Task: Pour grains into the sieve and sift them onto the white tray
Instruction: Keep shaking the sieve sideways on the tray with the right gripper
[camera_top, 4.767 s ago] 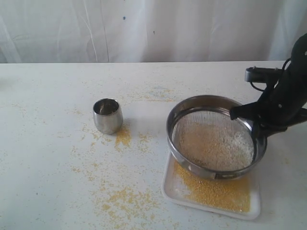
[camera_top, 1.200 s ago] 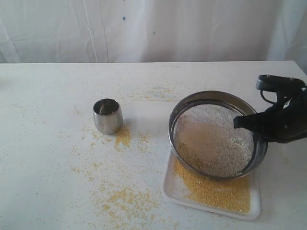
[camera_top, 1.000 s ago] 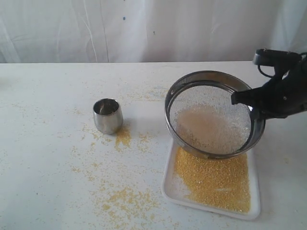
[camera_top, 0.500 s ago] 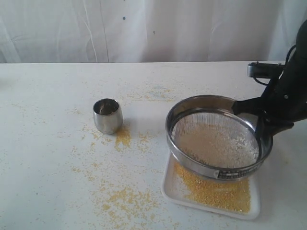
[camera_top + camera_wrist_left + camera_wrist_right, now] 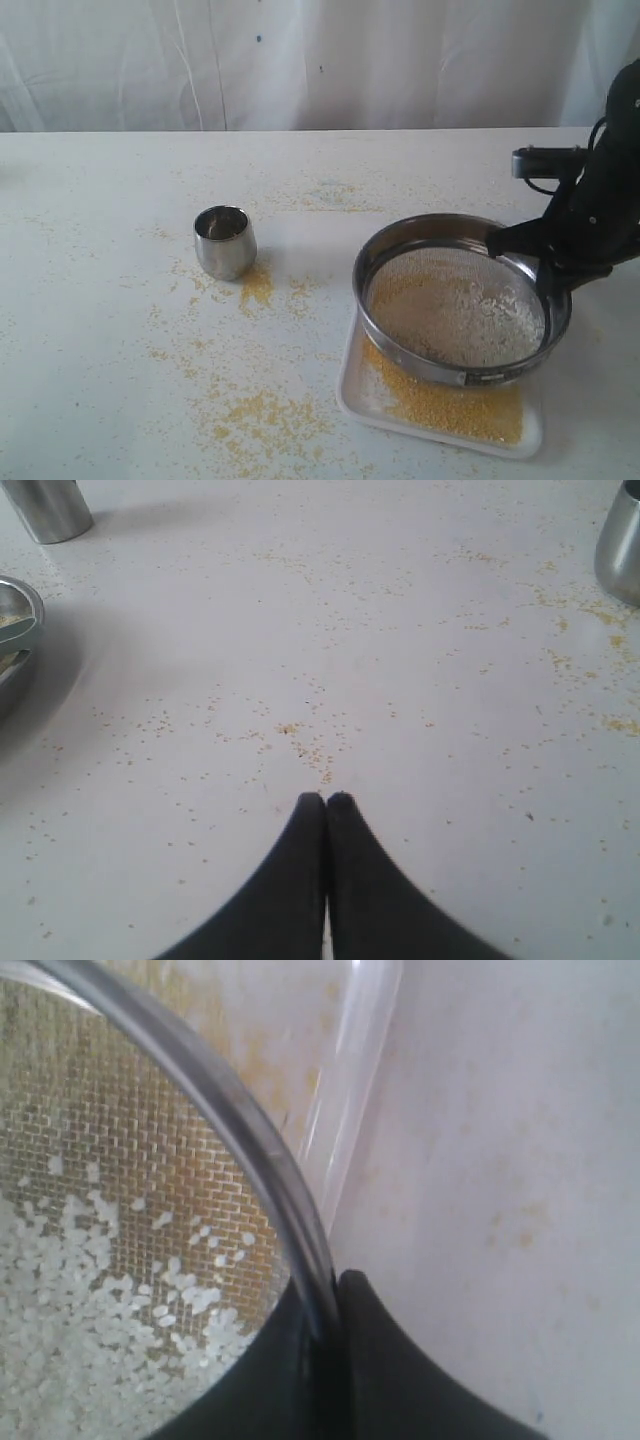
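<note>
Exterior view: the sieve (image 5: 359,298) is held by its far right rim in the right gripper (image 5: 543,268), over the far part of the white tray (image 5: 357,396). Whether sieve and tray touch cannot be told. Whitish grains (image 5: 470,315) are spread over the mesh, thickest toward the right. A golden yellow layer is seen on the white tray, from under the sieve to the near right corner. The near left corner is left mostly bare. The white tray is set on the desk (image 5: 90,330), right of middle, near the front edge. A small steel cup (image 5: 224,241) is stood upright on the desk, well apart to the left of the sieve. Yellow grains are scattered on the desk beside the cup and in front of it.

Right wrist view: the jaws are clamped on the sieve rim (image 5: 245,1125), one finger inside, one outside. White grains are seen on the mesh, with yellow showing through it. The tray edge (image 5: 355,1080) is seen just beyond the rim.

Left wrist view: the left gripper (image 5: 326,800) is held low over bare desk, jaws pressed together with nothing between. Loose specks are strewn over the desk. A steel tumbler (image 5: 45,508) and part of a metal dish (image 5: 12,630) are seen farther off.
</note>
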Available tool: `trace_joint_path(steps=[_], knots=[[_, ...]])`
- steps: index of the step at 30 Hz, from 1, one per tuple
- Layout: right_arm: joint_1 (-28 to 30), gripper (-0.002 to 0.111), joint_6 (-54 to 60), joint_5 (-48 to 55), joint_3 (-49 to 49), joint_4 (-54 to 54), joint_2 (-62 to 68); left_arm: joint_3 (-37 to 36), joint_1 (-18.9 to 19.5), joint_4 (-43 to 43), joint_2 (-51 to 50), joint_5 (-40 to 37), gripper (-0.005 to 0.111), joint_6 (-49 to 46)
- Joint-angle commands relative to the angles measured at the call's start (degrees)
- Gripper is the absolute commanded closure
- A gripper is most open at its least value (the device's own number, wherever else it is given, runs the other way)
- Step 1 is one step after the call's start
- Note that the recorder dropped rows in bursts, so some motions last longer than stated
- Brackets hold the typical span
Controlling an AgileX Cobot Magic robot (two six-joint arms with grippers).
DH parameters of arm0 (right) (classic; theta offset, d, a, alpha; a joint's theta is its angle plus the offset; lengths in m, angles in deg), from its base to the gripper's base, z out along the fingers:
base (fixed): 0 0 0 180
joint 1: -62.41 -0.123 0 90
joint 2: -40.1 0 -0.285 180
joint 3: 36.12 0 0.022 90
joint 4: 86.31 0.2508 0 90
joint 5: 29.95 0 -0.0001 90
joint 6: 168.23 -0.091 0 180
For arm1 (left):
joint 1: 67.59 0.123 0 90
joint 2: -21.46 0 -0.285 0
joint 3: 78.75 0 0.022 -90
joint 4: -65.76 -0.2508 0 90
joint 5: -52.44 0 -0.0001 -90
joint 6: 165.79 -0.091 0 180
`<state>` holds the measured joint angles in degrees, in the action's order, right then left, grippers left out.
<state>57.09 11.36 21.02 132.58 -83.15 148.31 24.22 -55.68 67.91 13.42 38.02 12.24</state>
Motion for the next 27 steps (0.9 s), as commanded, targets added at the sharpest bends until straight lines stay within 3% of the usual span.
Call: trace_joint_path(steps=[1, 3, 7, 12, 17, 21, 23, 26, 27], knots=[[0.2, 0.108, -3.1, 3.2, 0.3, -1.0, -0.6, -0.2, 0.0, 0.4, 0.3, -0.2, 0.107, 0.4], [0.2, 0.108, -2.8, 3.9, -0.8, -0.2, -0.6, -0.2, 0.0, 0.4, 0.3, -0.2, 0.107, 0.4], [0.2, 0.108, -1.8, -9.3, -1.3, -4.6, 0.4, -0.2, 0.0, 0.4, 0.3, -0.2, 0.107, 0.4], [0.1, 0.108, -6.3, 3.3, -0.9, 0.1, 0.2, -0.2, 0.0, 0.4, 0.3, -0.2, 0.107, 0.4], [0.1, 0.108, -4.1, -11.1, -1.3, -0.3, 0.8, -0.2, 0.0, 0.4, 0.3, -0.2, 0.107, 0.4], [0.1, 0.108, -7.7, 3.8, -0.5, 3.3, 0.1, -0.2, 0.0, 0.4, 0.3, -0.2, 0.107, 0.4], [0.1, 0.108, -7.5, 2.4, -0.8, 3.3, 0.2, -0.2, 0.0, 0.4, 0.3, -0.2, 0.107, 0.4], [0.1, 0.108, -7.2, -9.8, -1.2, -1.4, 0.8, -0.2, 0.0, 0.4, 0.3, -0.2, 0.107, 0.4], [0.1, 0.108, -7.4, -7.2, -1.0, -1.6, 0.8, -0.2, 0.0, 0.4, 0.3, -0.2, 0.107, 0.4]])
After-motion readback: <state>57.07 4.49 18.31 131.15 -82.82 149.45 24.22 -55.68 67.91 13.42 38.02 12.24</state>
